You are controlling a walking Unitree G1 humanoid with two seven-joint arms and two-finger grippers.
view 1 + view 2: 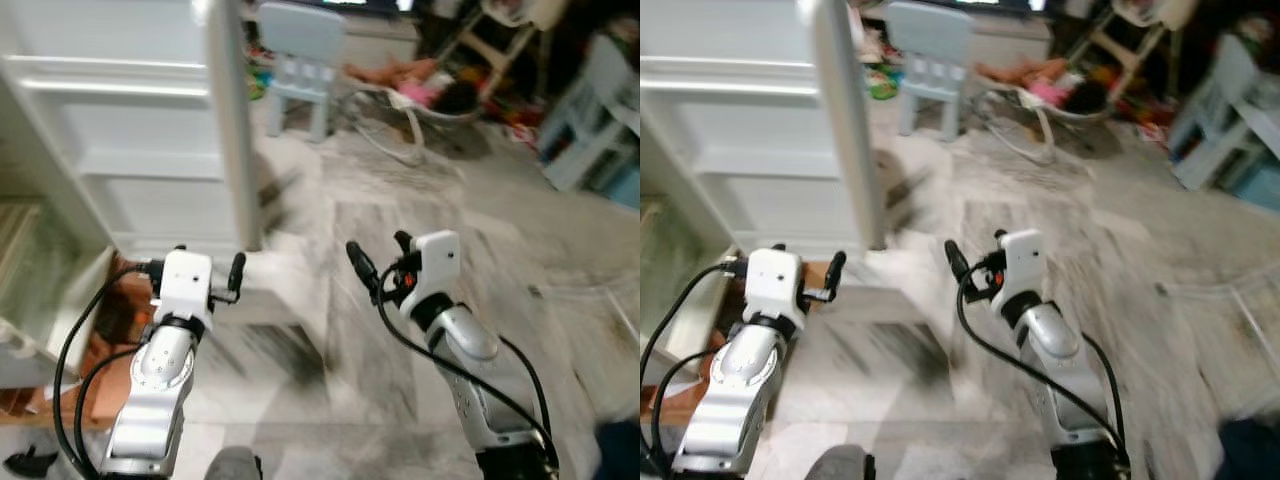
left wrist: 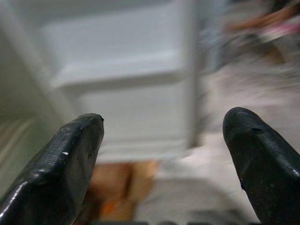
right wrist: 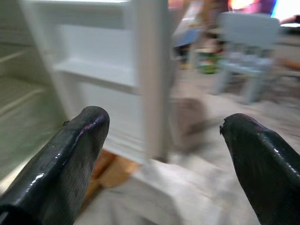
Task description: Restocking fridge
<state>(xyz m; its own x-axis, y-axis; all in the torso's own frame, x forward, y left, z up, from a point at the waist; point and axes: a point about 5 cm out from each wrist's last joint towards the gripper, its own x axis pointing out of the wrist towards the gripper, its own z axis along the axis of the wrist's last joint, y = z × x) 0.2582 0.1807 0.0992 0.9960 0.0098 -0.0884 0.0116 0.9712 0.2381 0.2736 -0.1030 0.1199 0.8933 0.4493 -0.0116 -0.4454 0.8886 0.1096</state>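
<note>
The white fridge door [image 1: 130, 120] stands open at the left, with bare shelves on its inner side and its edge [image 1: 232, 120] facing me. The fridge's inside [image 1: 30, 260] is a dim strip at the far left. My left gripper [image 1: 205, 258] is held up low before the door, open and holding nothing; its wrist view looks between its fingers [image 2: 70, 154] at the door shelves [image 2: 117, 75]. My right gripper [image 1: 380, 250] hovers over the marble floor to the right of the door, also open and empty, its fingers [image 3: 75, 145] wide apart. The picture is blurred.
Something brown-orange [image 1: 110, 320] lies on the floor at the fridge's foot. A light blue child's chair [image 1: 300, 60] stands behind the door, with a baby bouncer and toys [image 1: 420, 85] beside it. Pale furniture [image 1: 600, 110] is at the far right. Grey marble floor [image 1: 450, 200] lies ahead.
</note>
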